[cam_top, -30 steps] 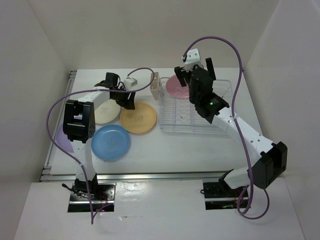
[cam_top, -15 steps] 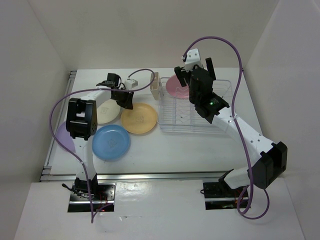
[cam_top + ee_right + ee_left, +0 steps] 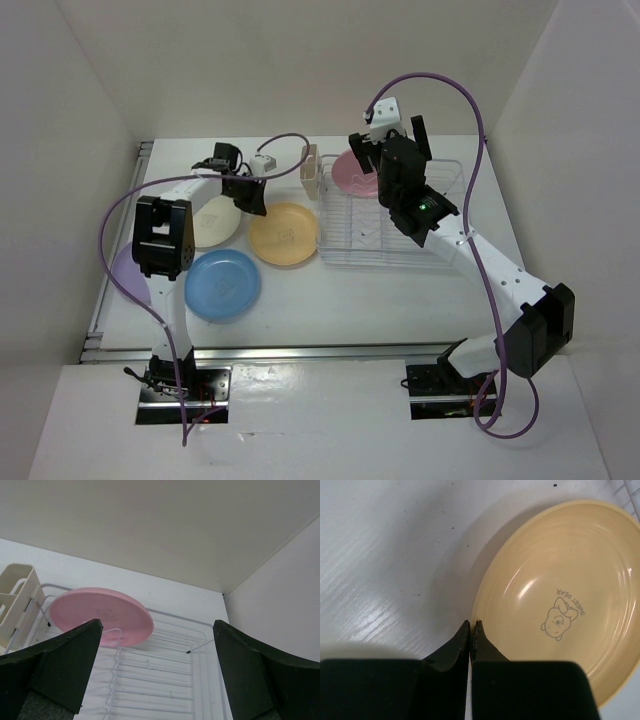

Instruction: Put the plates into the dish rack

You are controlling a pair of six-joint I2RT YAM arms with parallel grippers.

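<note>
Your left gripper (image 3: 471,628) has its fingers pressed together with only a hairline seam between them, and the tips sit right at the near rim of the orange-yellow plate (image 3: 560,605), which lies flat on the white table (image 3: 380,555). The rim is held between them. In the top view that plate (image 3: 283,234) lies just left of the dish rack (image 3: 390,238), with the cream plate (image 3: 210,226) to its left under your left arm and the blue plate (image 3: 222,284) nearer the bases. The lavender plate (image 3: 124,270) peeks out at the table's left edge, mostly hidden by the arm. Your right gripper (image 3: 388,142) hangs over the far end of the rack with its fingers spread wide apart and holding nothing. Below it the pink plate (image 3: 100,614) rests tilted in the rack's (image 3: 160,682) far-left corner, just beside the beige cutlery holder (image 3: 15,600).
</note>
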